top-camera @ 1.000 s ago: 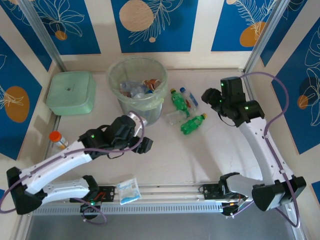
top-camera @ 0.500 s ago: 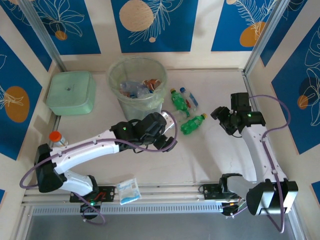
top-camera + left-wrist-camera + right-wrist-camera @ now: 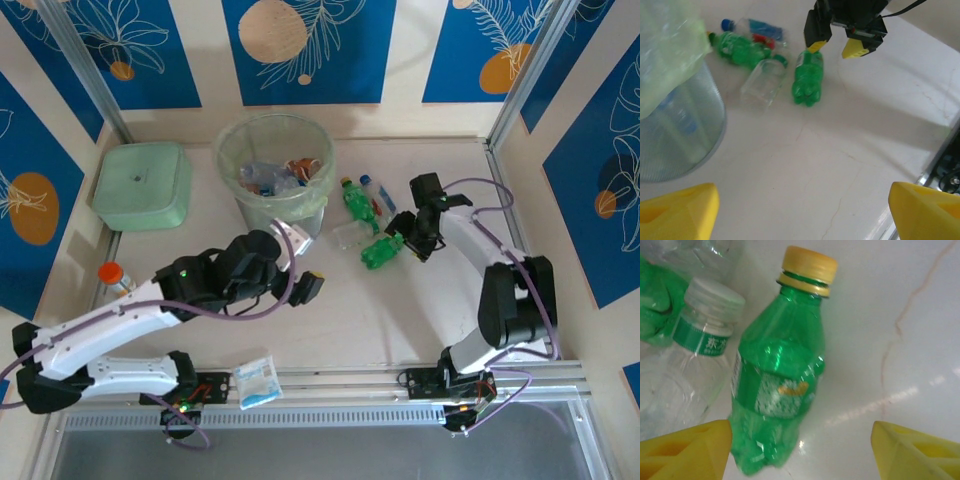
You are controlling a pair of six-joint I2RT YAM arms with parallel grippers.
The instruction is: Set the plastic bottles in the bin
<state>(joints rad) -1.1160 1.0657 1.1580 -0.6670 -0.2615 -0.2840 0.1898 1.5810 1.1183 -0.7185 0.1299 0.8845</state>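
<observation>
The bin (image 3: 275,165) stands at the back, with several crushed bottles inside. To its right on the table lie a green bottle (image 3: 354,203), a clear blue-labelled one (image 3: 379,198), a clear bottle (image 3: 349,236) and a yellow-capped green bottle (image 3: 382,251). My right gripper (image 3: 408,238) hangs open over that last bottle's cap end. In the right wrist view the green bottle (image 3: 777,390) has its base between the open fingers of my right gripper (image 3: 802,452), nearer the left one. My left gripper (image 3: 310,288) is open and empty over bare table (image 3: 805,210), short of the bottles.
A square pale-green lidded box (image 3: 143,185) sits at the back left. An orange-capped vial (image 3: 115,277) lies by the left rail and a blue-and-white sachet (image 3: 257,381) at the front edge. The yellow-capped green bottle lies between the two grippers.
My right gripper has swung left and down from beside the bottles onto the yellow-capped green one. My left gripper reached right toward the bottles, then drew back a little.
</observation>
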